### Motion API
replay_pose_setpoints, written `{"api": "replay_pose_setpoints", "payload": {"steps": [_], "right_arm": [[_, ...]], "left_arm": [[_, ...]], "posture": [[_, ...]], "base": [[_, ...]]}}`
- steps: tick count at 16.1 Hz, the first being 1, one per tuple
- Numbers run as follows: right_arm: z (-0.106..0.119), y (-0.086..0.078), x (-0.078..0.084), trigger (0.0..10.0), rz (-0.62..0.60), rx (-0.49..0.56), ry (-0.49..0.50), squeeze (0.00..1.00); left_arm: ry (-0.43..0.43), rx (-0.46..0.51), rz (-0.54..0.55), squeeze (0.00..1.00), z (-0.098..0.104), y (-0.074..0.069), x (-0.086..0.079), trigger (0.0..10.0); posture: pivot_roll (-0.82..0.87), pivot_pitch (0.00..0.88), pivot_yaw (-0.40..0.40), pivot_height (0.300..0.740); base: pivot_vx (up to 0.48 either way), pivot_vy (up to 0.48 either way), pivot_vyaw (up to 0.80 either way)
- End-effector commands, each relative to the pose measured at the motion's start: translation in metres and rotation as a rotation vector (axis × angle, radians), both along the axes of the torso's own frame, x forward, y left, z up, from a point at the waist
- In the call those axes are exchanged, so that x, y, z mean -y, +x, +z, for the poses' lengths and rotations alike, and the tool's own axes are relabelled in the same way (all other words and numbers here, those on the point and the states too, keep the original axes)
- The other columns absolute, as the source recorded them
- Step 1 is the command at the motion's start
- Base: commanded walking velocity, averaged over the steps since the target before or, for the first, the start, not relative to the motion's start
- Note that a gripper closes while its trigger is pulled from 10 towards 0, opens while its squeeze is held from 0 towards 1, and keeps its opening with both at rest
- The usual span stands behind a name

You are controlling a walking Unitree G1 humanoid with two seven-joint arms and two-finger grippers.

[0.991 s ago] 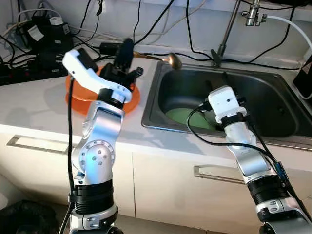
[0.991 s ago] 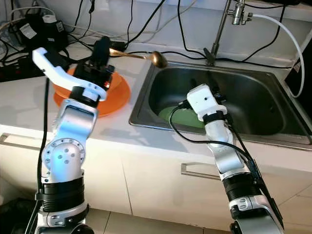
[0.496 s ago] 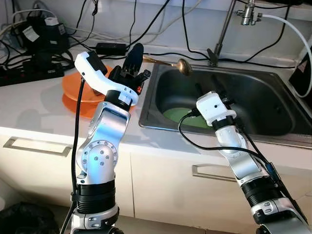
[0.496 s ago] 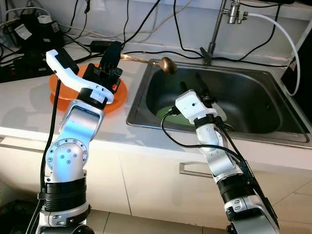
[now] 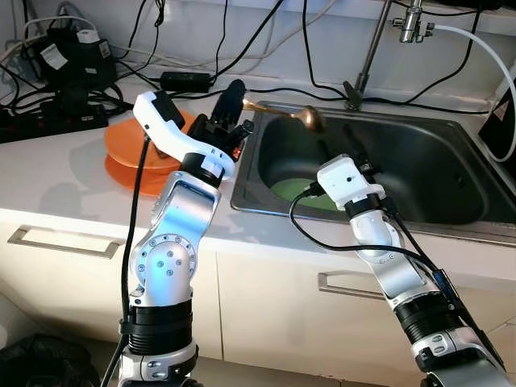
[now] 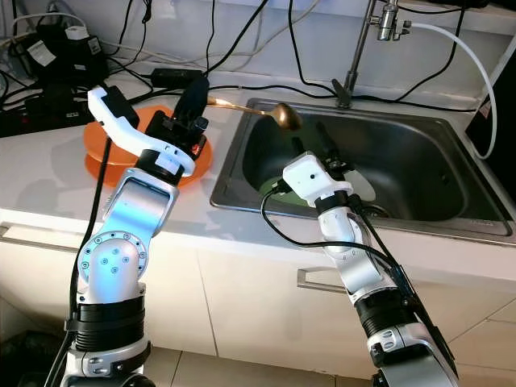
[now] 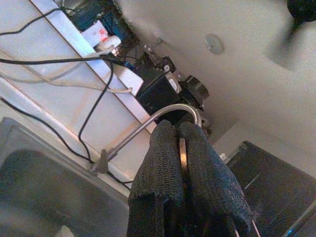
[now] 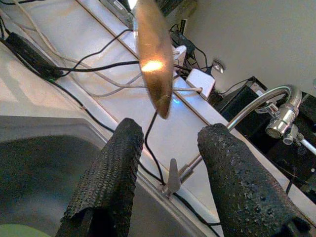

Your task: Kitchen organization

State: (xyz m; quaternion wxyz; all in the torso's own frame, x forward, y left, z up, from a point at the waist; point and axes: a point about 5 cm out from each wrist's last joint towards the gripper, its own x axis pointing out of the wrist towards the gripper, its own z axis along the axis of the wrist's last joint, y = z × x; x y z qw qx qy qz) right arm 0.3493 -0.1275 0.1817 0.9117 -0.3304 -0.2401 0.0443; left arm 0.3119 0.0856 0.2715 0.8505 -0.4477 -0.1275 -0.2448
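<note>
- The left gripper [image 5: 234, 93], clenched on the spoon [image 5: 284, 111], has carried its bowl right, out over the sink [image 5: 451, 218]
- The right gripper [image 8: 168, 163] waits released above the sink, likely to receive it

You can't see all of the green plate [image 5: 300, 192] in the sink; the right arm covers part of it. The left gripper [image 7: 180, 148] hides the end of the spoon [image 5: 284, 112] handle. The orange plate [image 5: 129, 153] sits partly behind the left arm.
</note>
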Motion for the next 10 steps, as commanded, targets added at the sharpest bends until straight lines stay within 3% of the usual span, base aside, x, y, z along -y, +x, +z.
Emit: {"api": "replay_pose_setpoints", "payload": {"steps": [1, 10], "right_arm": [[0.0034, 0.0013, -0.0011, 10.0, 0.003, 0.019, 0.001, 0.00], [0.0019, 0.0009, -0.0025, 10.0, -0.002, 0.016, 0.003, 0.00]], "left_arm": [[-0.057, -0.040, -0.071, 0.00, -0.0033, -0.0025, 0.0208, 10.0], [-0.013, -0.080, -0.100, 0.00, -0.0104, -0.0043, 0.0228, 10.0]], "posture": [[0.05, 0.004, 0.001, 0.740], [0.06, 0.015, 0.006, 0.740]], "base": [[0.000, 0.000, 0.00], [0.000, 0.000, 0.00]]}}
